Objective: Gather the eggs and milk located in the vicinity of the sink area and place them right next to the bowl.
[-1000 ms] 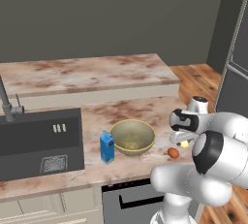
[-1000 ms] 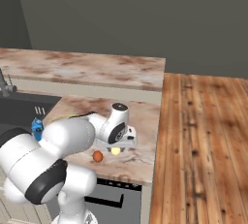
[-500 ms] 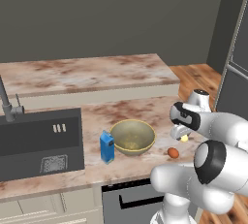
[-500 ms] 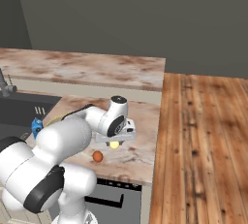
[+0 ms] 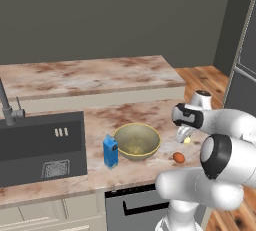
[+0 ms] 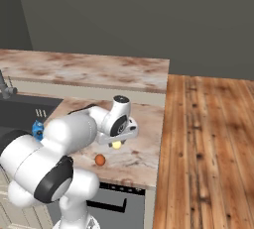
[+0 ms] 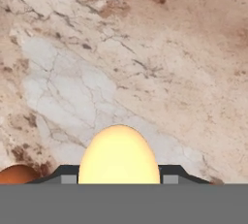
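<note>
My gripper (image 7: 118, 175) is shut on the pale cream egg (image 7: 118, 152), held a little above the marble counter. In the left base view the gripper (image 5: 184, 137) hangs right of the olive bowl (image 5: 136, 141) with the pale egg (image 5: 187, 140) in it. On the counter just below lies the brown egg (image 5: 178, 158), near the bowl's right side. The brown egg (image 6: 100, 160) also lies close under the held pale egg (image 6: 116, 144). Against the bowl's left side stands the blue milk carton (image 5: 110, 151). The black sink (image 5: 40, 145) is further left.
A grey faucet (image 5: 7, 107) rises behind the sink. The counter's right edge (image 6: 158, 148) drops to a wooden floor (image 6: 208, 139). A raised marble ledge (image 5: 90, 75) runs along the back. A dark tall cabinet (image 5: 245, 65) stands at the far right.
The gripper has risen slightly with the pale egg in it, drifting a little toward the bowl. The brown egg, bowl and milk have stayed put.
</note>
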You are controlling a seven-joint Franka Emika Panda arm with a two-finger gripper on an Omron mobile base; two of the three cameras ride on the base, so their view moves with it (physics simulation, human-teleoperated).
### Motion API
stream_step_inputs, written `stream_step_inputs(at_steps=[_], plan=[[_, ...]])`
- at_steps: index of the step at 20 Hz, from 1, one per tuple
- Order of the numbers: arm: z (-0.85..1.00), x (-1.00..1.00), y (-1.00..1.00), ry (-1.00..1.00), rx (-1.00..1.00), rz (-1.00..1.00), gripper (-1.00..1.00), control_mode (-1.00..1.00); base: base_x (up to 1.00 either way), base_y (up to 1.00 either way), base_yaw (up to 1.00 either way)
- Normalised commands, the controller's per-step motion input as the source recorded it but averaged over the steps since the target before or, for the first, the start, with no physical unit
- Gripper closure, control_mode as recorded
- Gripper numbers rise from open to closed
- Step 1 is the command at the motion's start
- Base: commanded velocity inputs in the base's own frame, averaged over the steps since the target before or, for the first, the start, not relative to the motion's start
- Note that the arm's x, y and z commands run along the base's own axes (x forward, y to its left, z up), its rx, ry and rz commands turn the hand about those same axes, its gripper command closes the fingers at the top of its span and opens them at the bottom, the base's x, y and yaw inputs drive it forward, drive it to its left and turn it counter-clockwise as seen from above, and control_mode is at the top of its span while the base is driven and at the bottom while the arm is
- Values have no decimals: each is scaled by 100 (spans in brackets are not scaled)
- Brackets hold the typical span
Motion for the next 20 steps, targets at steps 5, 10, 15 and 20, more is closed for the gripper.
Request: stream_step_inputs(at_steps=[5,10,15,20], plan=[[0,11,0,-6,0,25,100,-100,0,0,0],[0,0,5,-8,0,20,100,-100,0,0,0],[0,4,28,-2,0,14,100,-100,0,0,0],[1,16,29,-6,0,13,100,-100,0,0,0]])
